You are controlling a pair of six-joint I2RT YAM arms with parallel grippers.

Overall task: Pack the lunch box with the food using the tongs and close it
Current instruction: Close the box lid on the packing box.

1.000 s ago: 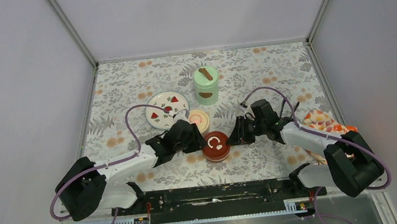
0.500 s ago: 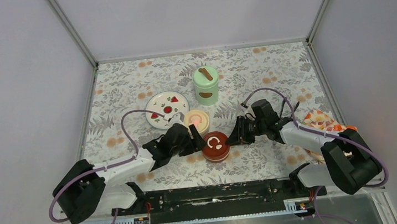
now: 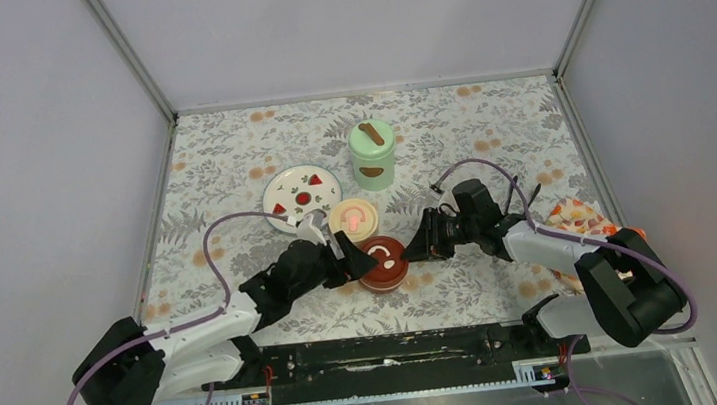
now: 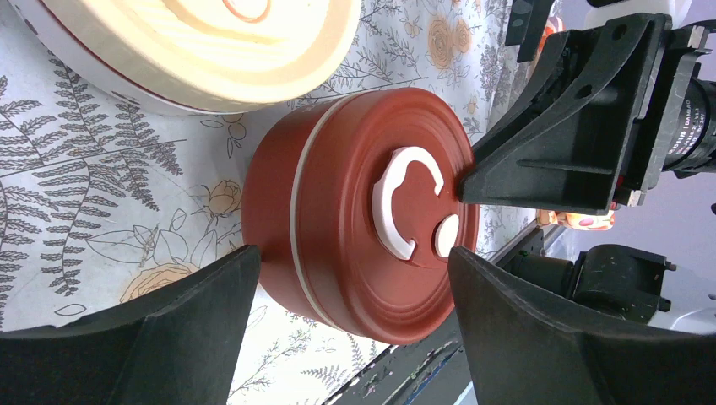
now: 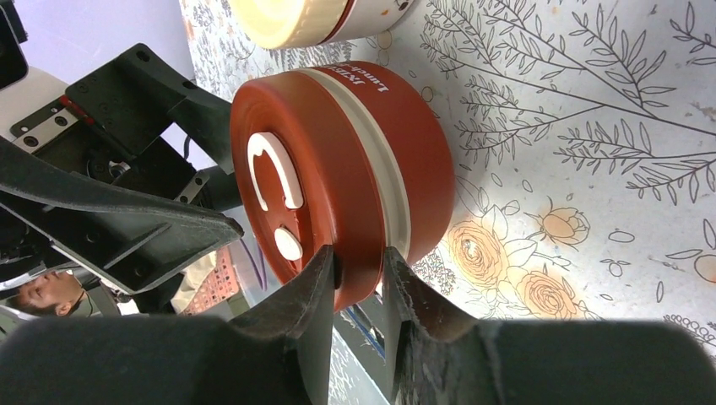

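Still over the worktop [image 3: 488,129], the left gripper [image 4: 350,253] has opened wide, jaws on each side of the dark-red bowl [image 3: 381,262] at the middle. The right gripper [image 5: 359,257] squeezes the edge of its lid [image 5: 279,169] tight.

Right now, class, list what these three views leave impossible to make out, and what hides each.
- Under the dark-red lid: every view, the lid is on.
- Inside the cream-lidded bowl and green jar: lids on.
- That bowl's top: both wrist views, cut by the upper edge.
- Patterned bundle: top view, partly under the right arm, too small.
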